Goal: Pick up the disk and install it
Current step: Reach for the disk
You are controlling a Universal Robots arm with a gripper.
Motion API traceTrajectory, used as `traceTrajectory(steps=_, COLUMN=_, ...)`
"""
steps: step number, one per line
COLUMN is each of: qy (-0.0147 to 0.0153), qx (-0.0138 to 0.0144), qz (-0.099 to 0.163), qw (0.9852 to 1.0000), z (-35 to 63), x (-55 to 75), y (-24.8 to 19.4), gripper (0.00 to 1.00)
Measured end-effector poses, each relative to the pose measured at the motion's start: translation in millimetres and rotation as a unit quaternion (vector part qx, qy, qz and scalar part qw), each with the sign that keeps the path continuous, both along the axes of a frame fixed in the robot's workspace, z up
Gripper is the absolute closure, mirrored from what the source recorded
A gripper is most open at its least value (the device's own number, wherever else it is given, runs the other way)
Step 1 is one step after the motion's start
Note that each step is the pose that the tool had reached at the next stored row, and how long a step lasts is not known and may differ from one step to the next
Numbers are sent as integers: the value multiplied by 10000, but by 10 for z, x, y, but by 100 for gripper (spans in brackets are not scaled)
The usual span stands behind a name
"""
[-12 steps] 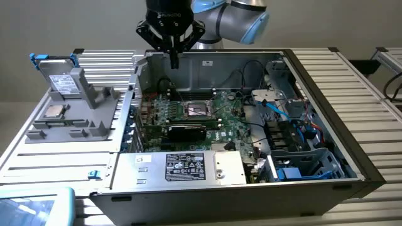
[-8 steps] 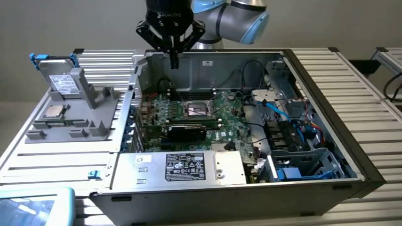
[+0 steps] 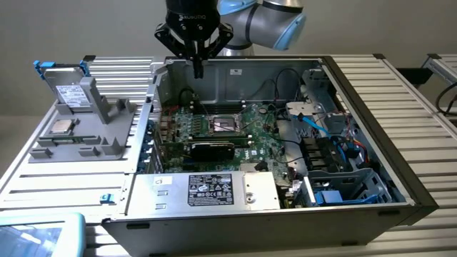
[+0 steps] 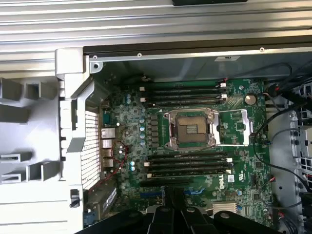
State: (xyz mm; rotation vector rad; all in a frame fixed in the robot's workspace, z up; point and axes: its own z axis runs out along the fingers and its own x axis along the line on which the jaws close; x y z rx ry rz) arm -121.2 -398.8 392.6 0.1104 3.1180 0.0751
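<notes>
**Gripper** (image 3: 198, 70): black, two-fingered, on a grey and light-blue arm (image 3: 275, 19). The fingers are pressed together with nothing between them. It hangs over the inside of the open case, well apart from the disk. In the wrist view the gripper (image 4: 171, 207) points down at the board.

**Disk** (image 3: 70, 92): grey metal with a white label and a blue frame showing at its upper corners. It stands on edge in a grey fixture (image 3: 107, 115), outside the case at the exterior view's left, with the label facing the camera. Nothing touches it, so it has not been picked up.

**Processor chip** (image 3: 61, 127): small, square and silver. It lies flat on the same fixture, just in front of the disk.

**Computer case** (image 3: 400, 176): lies on its side with the cover off, on a ribbed metal tabletop (image 3: 421, 101).

**Motherboard** (image 3: 243, 144): green, on the floor of the case.
- The processor socket (image 4: 190, 129) stands open and unfilled.
- Black memory slots (image 4: 183, 90) run on both sides of the socket.

**Silver box** (image 3: 214, 190): carries a black label and sits in the near corner of the case.

**Drive cage** (image 3: 343, 187): grey with blue parts, in the near corner at the exterior view's right.
</notes>
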Motion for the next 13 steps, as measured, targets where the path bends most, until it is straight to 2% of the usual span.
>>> traceTrajectory(steps=4, qy=0, qx=-1, qz=0, qw=10000, z=1, x=-58, y=0, gripper=89)
traceTrajectory(steps=13, qy=0, qx=0, qz=0, qw=10000, z=-1, x=-457, y=7, gripper=89)
